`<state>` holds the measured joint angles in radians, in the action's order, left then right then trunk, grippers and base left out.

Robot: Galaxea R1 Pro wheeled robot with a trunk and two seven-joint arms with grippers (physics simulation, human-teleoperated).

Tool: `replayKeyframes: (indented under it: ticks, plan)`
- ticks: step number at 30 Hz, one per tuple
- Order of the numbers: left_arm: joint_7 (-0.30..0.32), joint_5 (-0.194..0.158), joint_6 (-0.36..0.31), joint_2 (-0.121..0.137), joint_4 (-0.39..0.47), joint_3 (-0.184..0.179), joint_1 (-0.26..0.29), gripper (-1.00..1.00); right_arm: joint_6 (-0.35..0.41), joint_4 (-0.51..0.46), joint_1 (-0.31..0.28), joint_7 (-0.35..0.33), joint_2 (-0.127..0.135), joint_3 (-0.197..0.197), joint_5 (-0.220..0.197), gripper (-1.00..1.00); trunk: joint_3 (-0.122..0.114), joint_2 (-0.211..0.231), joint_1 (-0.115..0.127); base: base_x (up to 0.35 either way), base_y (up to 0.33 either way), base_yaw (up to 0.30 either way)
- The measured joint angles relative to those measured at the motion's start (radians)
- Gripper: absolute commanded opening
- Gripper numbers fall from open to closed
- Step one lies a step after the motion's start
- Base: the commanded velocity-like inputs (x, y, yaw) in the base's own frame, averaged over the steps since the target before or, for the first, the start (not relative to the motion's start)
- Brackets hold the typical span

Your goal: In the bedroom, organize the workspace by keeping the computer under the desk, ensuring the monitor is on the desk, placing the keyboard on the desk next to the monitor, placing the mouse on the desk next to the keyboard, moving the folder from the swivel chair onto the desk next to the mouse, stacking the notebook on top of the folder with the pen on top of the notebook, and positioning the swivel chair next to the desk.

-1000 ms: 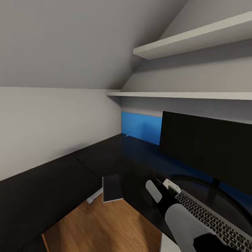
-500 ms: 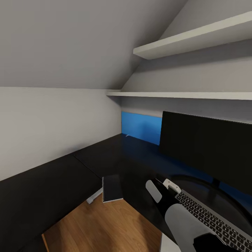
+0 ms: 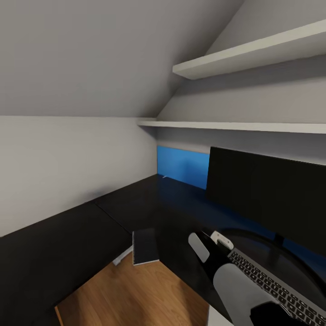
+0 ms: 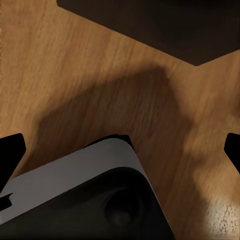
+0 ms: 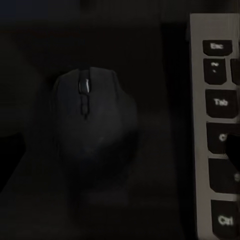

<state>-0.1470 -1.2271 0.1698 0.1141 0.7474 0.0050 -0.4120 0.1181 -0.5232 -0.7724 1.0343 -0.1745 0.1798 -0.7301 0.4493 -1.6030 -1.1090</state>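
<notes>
Two dark fingertips of the right gripper (image 5: 120,150) sit at the side edges of the right wrist picture, spread wide with nothing between them; centre-left in that frame lies the mouse (image 5: 92,130) on the dark desk, and the keyboard (image 5: 217,130) runs down the right edge, close beside the mouse but not touching it. So the mouse seems already placed, and the step in hand looks like backing the right arm (image 3: 235,285) away cleanly: lift straight up off the desk first, so the fingers do not brush the mouse or nudge the keys. In the left wrist picture the left gripper (image 4: 120,150) is likewise spread, its tips at both side edges over the wooden floor (image 4: 100,65), gripping nothing. In the head picture the keyboard (image 3: 276,290) sits at lower right, and the notebook (image 3: 145,246) overhangs the desk (image 3: 136,203) edge at lower centre, so it should be pinched near its spine, with care, when its turn comes. Farther back at right stands the monitor (image 3: 267,194), with the shelves (image 3: 244,54) above. The folder, pen and chair are not in sight.
</notes>
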Motion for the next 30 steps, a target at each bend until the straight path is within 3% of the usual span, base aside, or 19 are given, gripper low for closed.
replayKeyframes:
  ticks: [13, 22, 26, 27, 30]
  plan:
    - [0.000, 0.000, 0.000, -0.001, -0.003, 0.000, 0.000, 1.00, -0.002, -0.005, 0.000, -0.007, 0.000, 0.004, 0.001, 1.00, -0.041, 0.091, 0.050, 0.000, 0.000, 0.000]
    - [0.001, 0.001, 0.000, -0.002, -0.002, -0.001, 0.000, 1.00, 0.002, -0.015, 0.001, -0.055, 0.000, 0.011, 0.001, 1.00, -0.069, 0.154, 0.084, 0.000, 0.000, 0.000]
    - [0.001, 0.002, 0.001, -0.002, -0.002, -0.001, 0.000, 1.00, 0.015, -0.039, 0.001, -0.066, 0.000, 0.036, -0.001, 1.00, -0.082, 0.182, 0.100, 0.000, 0.000, 0.000]
    - [0.001, 0.002, 0.001, -0.002, -0.002, -0.001, 0.000, 1.00, 0.040, -0.059, 0.002, -0.076, 0.000, 0.073, -0.004, 1.00, -0.085, 0.189, 0.104, 0.000, 0.000, 0.000]
    - [0.001, 0.002, 0.001, -0.002, -0.002, -0.001, 0.000, 1.00, 0.067, -0.070, 0.005, -0.097, 0.000, 0.106, -0.004, 1.00, -0.094, 0.210, 0.115, 0.000, 0.000, 0.000]
